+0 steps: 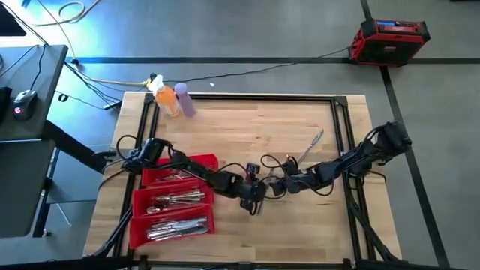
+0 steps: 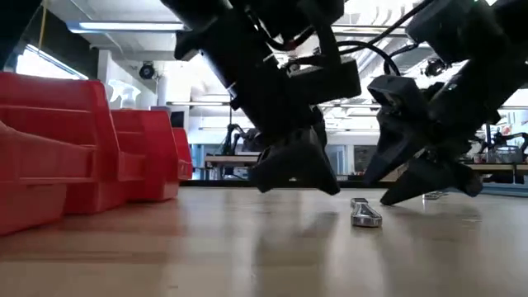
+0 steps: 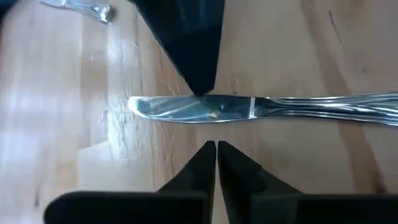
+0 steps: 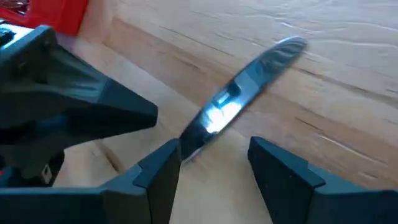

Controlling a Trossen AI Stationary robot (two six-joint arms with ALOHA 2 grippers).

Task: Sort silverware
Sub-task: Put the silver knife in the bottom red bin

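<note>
One piece of the silverware, a knife (image 3: 249, 109), lies flat on the wooden table near its middle. Its end (image 2: 365, 216) shows between the two grippers in the low view. My left gripper (image 3: 216, 149) is shut and points at the blade from one side, a short gap away. My right gripper (image 4: 214, 155) is open and low over the knife (image 4: 249, 81). One of its fingers (image 4: 165, 168) stands at the knife's edge and the other (image 4: 280, 165) stands off to the side. From above, both grippers (image 1: 251, 196) (image 1: 279, 184) nearly meet. My right gripper has one fingertip (image 3: 200, 84) down at the far edge of the knife's blade (image 3: 202, 99), near where the blade meets the handle. It comes slanting from above. Whether it touches the metal, I cannot tell. The knife lies flat on the table.
A red tray (image 1: 210, 162) with three compartments of silverware stands at the left under my left arm. A knife (image 1: 313, 142) lies on the table farther back right. Orange (image 1: 169, 101) and purple (image 1: 186, 101) bottles stand at the far left corner. Another shiny piece (image 3: 81, 7) lies beyond the knife.
</note>
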